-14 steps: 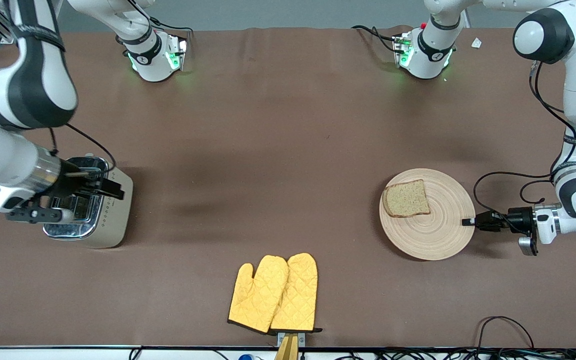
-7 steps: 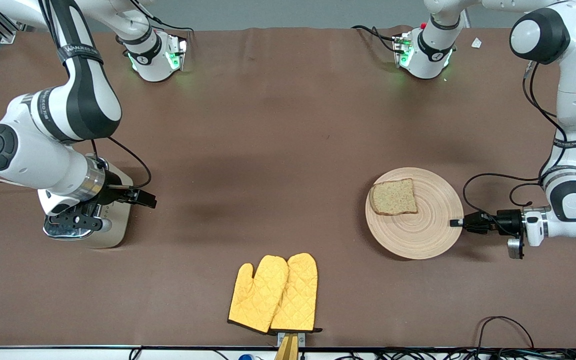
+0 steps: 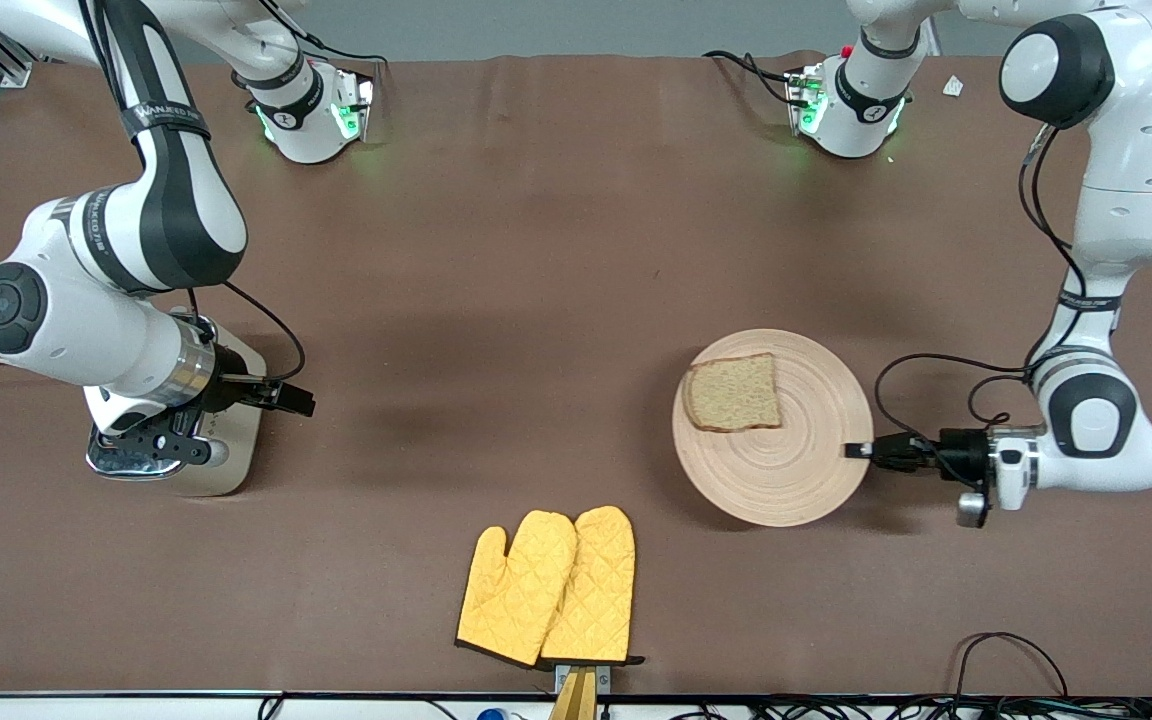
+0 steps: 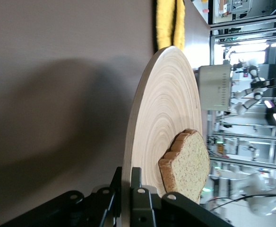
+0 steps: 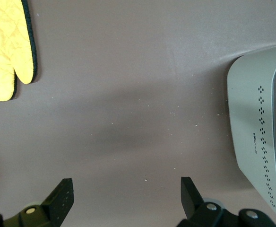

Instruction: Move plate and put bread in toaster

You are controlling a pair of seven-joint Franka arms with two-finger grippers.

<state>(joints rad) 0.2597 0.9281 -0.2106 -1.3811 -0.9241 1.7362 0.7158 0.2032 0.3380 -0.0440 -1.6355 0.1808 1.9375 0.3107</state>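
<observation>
Front view: the left hand (image 3: pixel 858 451) grips the rim of the wooden plate (image 3: pixel 796 470) at the edge toward the left arm's end of the bench (image 3: pixel 556 250), its fingers pinched tight on the wood. In the left wrist view the black fingers (image 4: pixel 138 198) bracket the plate (image 4: pixel 161 123) edge. The slice of wholegrain bread (image 3: pixel 734 392) lies on the plate, on the part farther from the front camera; it also shows in the left wrist view (image 4: pixel 187 165).

The toaster (image 3: pixel 231 450) stands at the right arm's end of the bench, well apart from the plate. The right hand (image 3: pixel 288 400) hangs beside the toaster, over bare bench, with its fingers (image 5: pixel 62 198) spread wide and holding nothing.

A pair of yellow oven mitts (image 3: pixel 548 588) lies near the bench edge closest to the front camera, between the toaster and the plate.
</observation>
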